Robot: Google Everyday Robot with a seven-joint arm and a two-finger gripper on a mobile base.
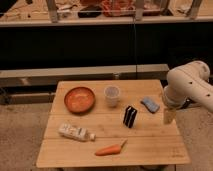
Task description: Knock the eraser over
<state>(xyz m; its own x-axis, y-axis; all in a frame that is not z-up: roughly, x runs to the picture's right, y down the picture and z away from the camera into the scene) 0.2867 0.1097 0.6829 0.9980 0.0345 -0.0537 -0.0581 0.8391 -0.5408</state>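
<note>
black with thin white stripes, the eraser (129, 116) stands upright near the middle of the wooden table (150, 142), a little right of centre and not yet toppled. just behind it and to its left is a translucent cup (112, 95); just to its right and slightly further back lies a flat light-blue pad (149, 104). further left sit an orange bowl (79, 99) and a white bottle (75, 132) lying on its side, and a carrot (110, 149) lies near the front edge.

the gripper (169, 116) hangs at the table's right edge, pointing down, well above the eraser's level and clearly apart from it, with the pad roughly between the two. its fingers stand wide and carry nothing.

i judge this to be the approach step: no contact has been made. the next move calls for a sideways sweep to the left, low enough to catch the block's upper half, passing in front of the pad and stopping short of the cup.
</note>
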